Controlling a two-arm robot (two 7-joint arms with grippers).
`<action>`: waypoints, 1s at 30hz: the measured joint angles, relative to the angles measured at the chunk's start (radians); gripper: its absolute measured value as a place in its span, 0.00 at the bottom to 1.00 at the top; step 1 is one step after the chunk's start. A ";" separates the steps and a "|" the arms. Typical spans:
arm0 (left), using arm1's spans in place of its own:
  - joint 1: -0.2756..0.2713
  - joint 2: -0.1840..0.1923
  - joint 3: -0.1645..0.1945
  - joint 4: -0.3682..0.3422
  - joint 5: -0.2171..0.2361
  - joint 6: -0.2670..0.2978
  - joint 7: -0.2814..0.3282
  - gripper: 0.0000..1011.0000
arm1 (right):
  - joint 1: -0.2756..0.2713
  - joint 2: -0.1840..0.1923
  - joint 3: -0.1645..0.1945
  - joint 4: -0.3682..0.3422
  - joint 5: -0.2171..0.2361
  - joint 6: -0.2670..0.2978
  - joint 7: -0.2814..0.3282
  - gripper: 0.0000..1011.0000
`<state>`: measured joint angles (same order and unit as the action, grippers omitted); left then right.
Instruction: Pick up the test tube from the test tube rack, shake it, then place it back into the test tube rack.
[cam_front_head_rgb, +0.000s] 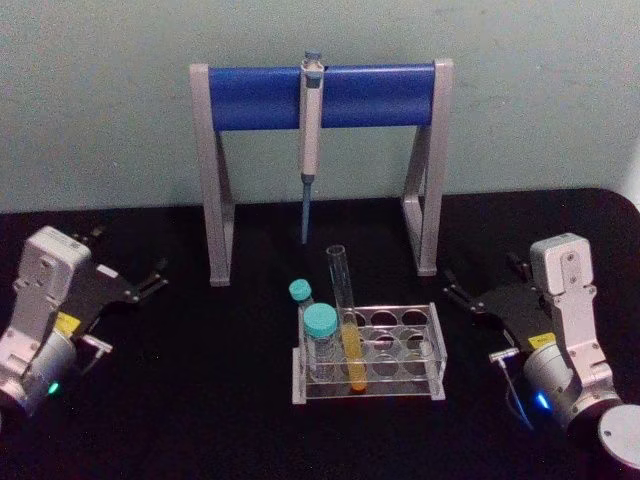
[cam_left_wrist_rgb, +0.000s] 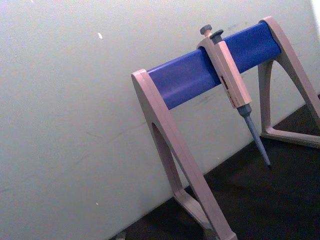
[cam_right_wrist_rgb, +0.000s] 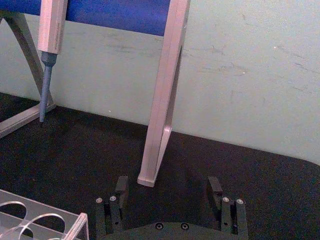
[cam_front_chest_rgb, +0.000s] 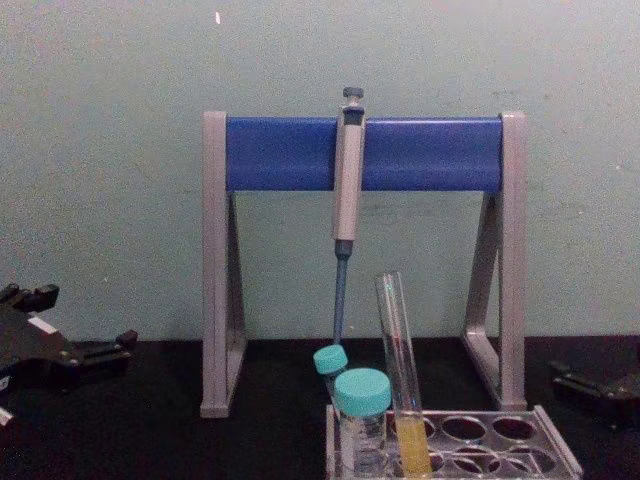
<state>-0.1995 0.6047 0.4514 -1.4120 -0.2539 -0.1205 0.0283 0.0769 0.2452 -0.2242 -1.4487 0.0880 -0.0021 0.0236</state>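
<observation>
Clear tube (cam_front_head_rgb: 346, 320) with yellow liquid leaned in rack (cam_front_head_rgb: 437, 352), right gripper (cam_right_wrist_rgb: 170, 192) gaped wide and empty, left gripper wide open too, pipette (cam_left_wrist_rgb: 233, 85) seen close from left wrist.

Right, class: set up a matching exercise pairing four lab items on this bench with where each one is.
Things:
1. long clear glass test tube
2. grey pipette with blue tip
3. large teal-capped vial
4. right gripper

Places:
A. hanging on the blue crossbar
B. leaning in the clear plastic rack, yellow liquid inside
C. open, right of the rack
D. rack's front left hole

Pairs: 1-B, 2-A, 3-D, 4-C
</observation>
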 joint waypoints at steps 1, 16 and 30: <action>0.000 0.000 0.000 0.000 0.000 0.000 0.000 0.99 | 0.000 0.000 0.000 0.000 0.000 0.000 0.000 0.99; 0.000 0.000 0.000 0.000 0.000 0.000 0.000 0.99 | 0.000 0.000 0.000 0.000 0.000 0.000 0.000 0.99; 0.000 0.000 0.000 0.000 0.000 0.000 0.000 0.99 | 0.000 0.000 0.000 0.000 0.000 0.000 0.000 0.99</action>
<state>-0.1995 0.6047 0.4514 -1.4120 -0.2540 -0.1205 0.0283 0.0768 0.2452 -0.2241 -1.4486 0.0881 -0.0021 0.0236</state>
